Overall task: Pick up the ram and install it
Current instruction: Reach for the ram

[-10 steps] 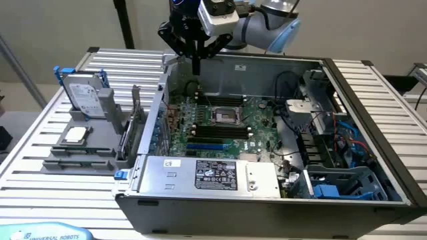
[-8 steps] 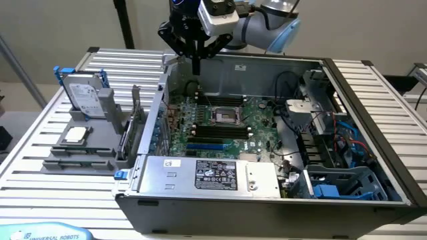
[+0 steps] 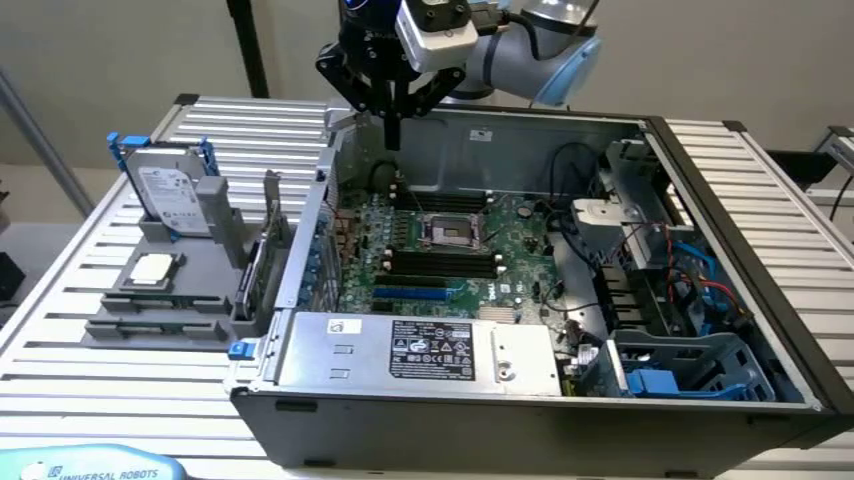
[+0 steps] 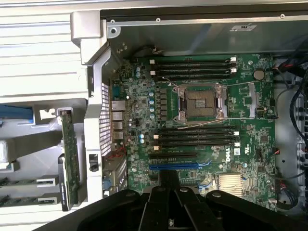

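- On the slatted table [image 3: 747,185]: a big open case [image 3: 534,430], lid off, and beside it, at the exterior view's left, a grey rack [image 3: 94,330].
- In the case: motherboard [image 3: 518,228] flat on the floor, power supply [image 3: 427,350] along the near wall, blue drive cage [image 3: 694,365] at the exterior view's right.
- On the motherboard: bare CPU socket [image 4: 201,102], flanked on two sides by long black slots [image 4: 197,137], all seemingly vacant.
- In the rack: hard drive [image 3: 171,190] upright at the far end, square chip [image 3: 151,267] flat in the middle, green card [image 4: 70,159] on edge just beside the case's side wall.
- High above the case's far-left corner: claw [image 3: 392,130], pointing straight down, pressed together, pinching nothing.
- Step in hand, by judgement: the approach before the pick, with nothing lifted and nothing installed.
- Down in one of the rack's long grooves: ram [image 4: 17,182], outside the case, beyond the card, well apart from the claw.
- Seemingly a second stick in the next groove.
- For the pick, by judgement: a spread claw, brought over the side wall to the rack and squared across the stick's thin top edge.
- Narrow groove and close neighbours, so little room for a skewed descent.
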`<control>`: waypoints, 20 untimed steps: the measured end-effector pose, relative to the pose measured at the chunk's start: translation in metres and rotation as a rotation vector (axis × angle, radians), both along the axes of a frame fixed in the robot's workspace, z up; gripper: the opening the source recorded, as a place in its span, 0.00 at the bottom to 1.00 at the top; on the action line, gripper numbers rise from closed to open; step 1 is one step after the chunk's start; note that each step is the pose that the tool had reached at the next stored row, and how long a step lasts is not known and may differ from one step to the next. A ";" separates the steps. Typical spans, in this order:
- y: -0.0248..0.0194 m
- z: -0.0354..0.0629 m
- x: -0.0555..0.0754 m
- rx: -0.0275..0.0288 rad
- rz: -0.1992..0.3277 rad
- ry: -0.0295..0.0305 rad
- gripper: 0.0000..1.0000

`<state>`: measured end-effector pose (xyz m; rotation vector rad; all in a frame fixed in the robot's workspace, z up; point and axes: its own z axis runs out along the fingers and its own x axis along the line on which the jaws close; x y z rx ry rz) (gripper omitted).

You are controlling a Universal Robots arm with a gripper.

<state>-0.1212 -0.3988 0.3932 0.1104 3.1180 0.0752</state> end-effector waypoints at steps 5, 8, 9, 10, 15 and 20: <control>-0.0013 0.0002 -0.002 -0.0005 0.000 0.0003 0.11; -0.0065 0.0000 -0.012 -0.0001 0.000 0.0000 0.11; -0.0085 0.0000 -0.016 -0.0001 0.000 0.0000 0.11; -0.0105 0.0001 -0.020 -0.0003 0.000 0.0002 0.11; -0.0195 -0.0004 -0.042 -0.0002 0.000 0.0000 0.11; -0.0259 -0.0018 -0.065 -0.0001 0.000 0.0001 0.11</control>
